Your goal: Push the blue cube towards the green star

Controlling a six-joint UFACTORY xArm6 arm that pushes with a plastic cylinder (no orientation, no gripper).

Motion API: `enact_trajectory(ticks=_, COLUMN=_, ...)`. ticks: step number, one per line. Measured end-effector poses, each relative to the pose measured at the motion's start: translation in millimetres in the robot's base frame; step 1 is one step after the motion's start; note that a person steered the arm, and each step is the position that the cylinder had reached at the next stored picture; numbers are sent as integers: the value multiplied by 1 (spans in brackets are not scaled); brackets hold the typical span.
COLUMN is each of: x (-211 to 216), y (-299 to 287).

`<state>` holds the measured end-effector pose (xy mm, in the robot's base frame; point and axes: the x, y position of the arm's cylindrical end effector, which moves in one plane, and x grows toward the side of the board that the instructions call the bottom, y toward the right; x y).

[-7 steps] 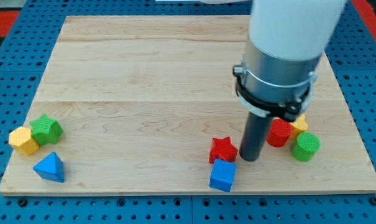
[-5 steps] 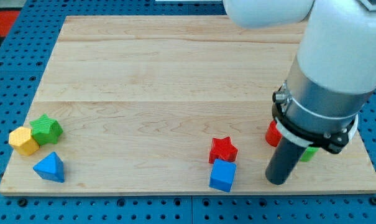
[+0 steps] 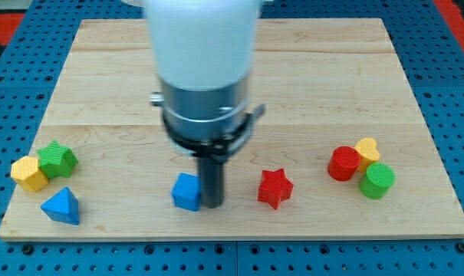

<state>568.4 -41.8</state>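
The blue cube (image 3: 186, 192) sits near the view's bottom, left of centre. My tip (image 3: 212, 204) stands right against the cube's right side. The green star (image 3: 57, 159) lies at the view's far left, well to the left of the cube and slightly higher.
A yellow block (image 3: 28, 173) touches the green star's lower left, with a blue triangular block (image 3: 61, 206) below them. A red star (image 3: 275, 188) lies right of my tip. At the view's right are a red cylinder (image 3: 343, 163), a yellow heart (image 3: 366, 149) and a green cylinder (image 3: 377, 181).
My tip swung from the right of the blue cube and moved left. The blue cube slid left, away from the red star. The red star stayed where it was.
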Motion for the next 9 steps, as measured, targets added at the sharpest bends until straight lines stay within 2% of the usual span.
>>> enact_trajectory(ticks=1, x=-2, y=-35)
enact_trajectory(ticks=5, x=-22, y=-64)
enact_trajectory(ticks=7, x=-22, y=-104)
enact_trajectory(ticks=8, x=1, y=-88)
enact_trajectory(ticks=9, x=41, y=-27)
